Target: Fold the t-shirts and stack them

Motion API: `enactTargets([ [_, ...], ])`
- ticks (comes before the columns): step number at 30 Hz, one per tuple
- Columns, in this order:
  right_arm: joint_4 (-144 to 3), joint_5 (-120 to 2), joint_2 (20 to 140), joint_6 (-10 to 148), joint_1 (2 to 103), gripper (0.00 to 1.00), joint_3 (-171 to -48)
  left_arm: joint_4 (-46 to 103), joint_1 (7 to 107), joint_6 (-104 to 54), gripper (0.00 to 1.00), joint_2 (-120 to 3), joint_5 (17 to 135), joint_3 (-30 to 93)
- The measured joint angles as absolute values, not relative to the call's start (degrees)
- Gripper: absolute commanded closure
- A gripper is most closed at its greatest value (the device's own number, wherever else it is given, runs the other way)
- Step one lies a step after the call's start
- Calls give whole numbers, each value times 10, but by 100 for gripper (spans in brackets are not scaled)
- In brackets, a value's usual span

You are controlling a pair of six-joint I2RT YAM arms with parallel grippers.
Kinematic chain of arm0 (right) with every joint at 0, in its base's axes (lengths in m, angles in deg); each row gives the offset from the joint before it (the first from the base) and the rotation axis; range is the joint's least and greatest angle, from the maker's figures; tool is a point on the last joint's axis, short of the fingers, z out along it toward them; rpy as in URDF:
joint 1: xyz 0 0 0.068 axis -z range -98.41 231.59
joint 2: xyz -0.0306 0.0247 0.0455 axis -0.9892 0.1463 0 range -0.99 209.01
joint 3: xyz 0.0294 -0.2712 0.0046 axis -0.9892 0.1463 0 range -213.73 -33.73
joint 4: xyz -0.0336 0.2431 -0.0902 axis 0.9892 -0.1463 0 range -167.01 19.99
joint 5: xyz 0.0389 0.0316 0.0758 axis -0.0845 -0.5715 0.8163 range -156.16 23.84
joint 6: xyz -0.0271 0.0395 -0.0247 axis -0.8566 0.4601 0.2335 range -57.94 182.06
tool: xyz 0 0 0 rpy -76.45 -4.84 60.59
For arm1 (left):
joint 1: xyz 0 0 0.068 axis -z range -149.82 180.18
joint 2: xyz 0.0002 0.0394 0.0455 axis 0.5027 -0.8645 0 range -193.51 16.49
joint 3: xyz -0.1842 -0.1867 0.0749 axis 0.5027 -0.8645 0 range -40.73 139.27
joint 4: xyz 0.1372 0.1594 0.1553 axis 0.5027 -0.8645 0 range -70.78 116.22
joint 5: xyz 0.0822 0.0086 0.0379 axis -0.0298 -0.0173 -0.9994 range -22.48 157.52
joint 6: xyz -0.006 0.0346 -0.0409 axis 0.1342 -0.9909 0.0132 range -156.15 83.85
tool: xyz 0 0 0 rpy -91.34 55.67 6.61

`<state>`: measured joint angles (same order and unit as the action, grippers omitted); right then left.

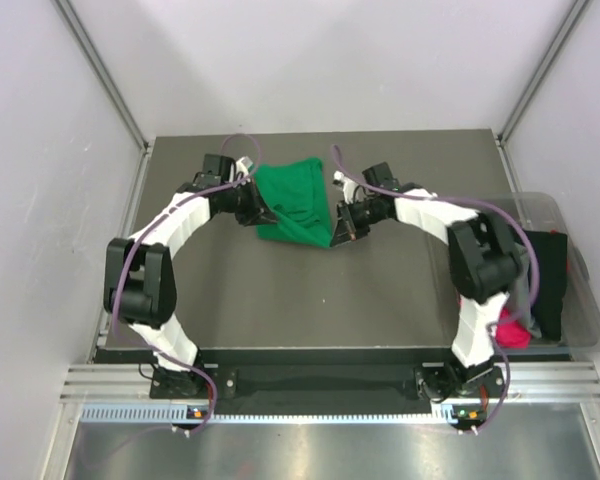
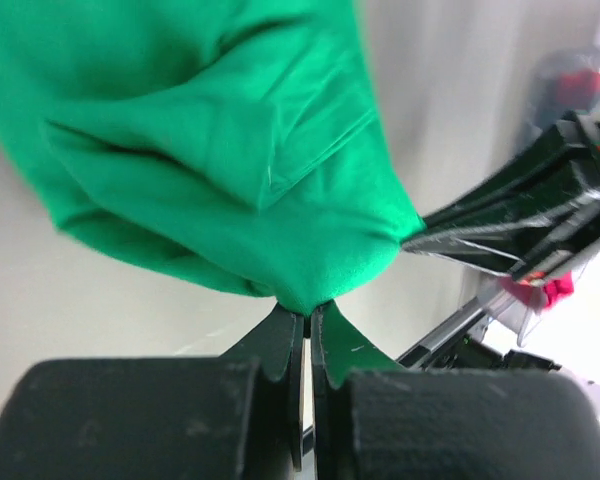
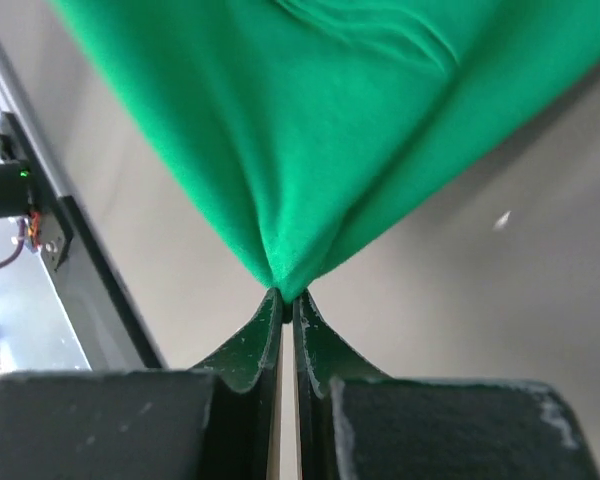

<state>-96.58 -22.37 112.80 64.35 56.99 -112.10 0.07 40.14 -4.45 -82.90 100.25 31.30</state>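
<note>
A bright green t-shirt (image 1: 297,200) hangs bunched between my two grippers over the far middle of the table. My left gripper (image 1: 258,213) is shut on its left edge; in the left wrist view (image 2: 308,312) the cloth (image 2: 230,150) bulges out from between the fingertips. My right gripper (image 1: 340,228) is shut on its right lower corner; in the right wrist view (image 3: 286,297) the cloth (image 3: 310,120) fans out from the pinch. A black t-shirt (image 1: 545,280) and a magenta-pink one (image 1: 512,330) lie in a bin at the right.
A clear plastic bin (image 1: 580,270) stands off the table's right edge, behind my right arm. The dark table top (image 1: 300,300) spreads below the shirt. Grey walls close in the back and sides.
</note>
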Motion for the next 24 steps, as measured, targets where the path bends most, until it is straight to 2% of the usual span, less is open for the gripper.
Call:
enactTargets([
  [6, -924, -256, 952, 649, 570, 100, -1043, -3, 437, -56, 100, -763, 1000, 319],
  [10, -910, -272, 892, 648, 571, 100, -1023, -3, 438, -56, 100, -725, 998, 296],
  [19, -905, -292, 885, 646, 579, 100, -1012, 9, 438, -24, 100, -682, 1007, 204],
  [24, -898, -293, 921, 644, 585, 100, -1021, 11, 438, -7, 100, -685, 1016, 184],
])
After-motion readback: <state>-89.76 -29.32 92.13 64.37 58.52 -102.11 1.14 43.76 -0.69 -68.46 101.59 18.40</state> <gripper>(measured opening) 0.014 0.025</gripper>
